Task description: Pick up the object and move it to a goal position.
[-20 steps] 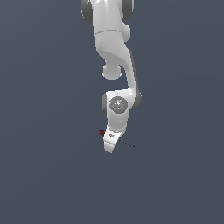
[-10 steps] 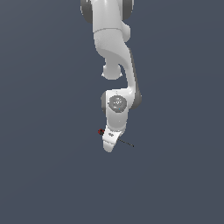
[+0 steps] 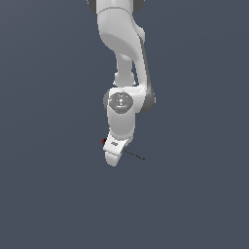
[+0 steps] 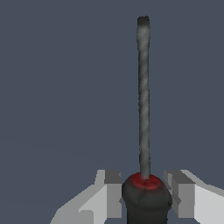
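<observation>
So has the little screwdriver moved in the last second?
Yes. The screwdriver has moved left and a little up in the exterior view.

white arm [image 3: 124, 58] reaches down, pincer [image 3: 113, 156] holding screwdriver [image 3: 133, 154] against grey background [image 3: 194, 194].

Glossy white rounded arm [image 3: 121, 44], grey joint disc, blocky pale-grey pincer [image 4: 144, 197].

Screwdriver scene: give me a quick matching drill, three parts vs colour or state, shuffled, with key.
Column 1:
1. screwdriver shaft
2. screwdriver handle
3. gripper

Column 2:
A. white, one finger on each side of the handle
B. thin, dark metal, pointing away from the gripper
C. red and black, between the fingers

Pairs: 1-B, 2-C, 3-A
</observation>
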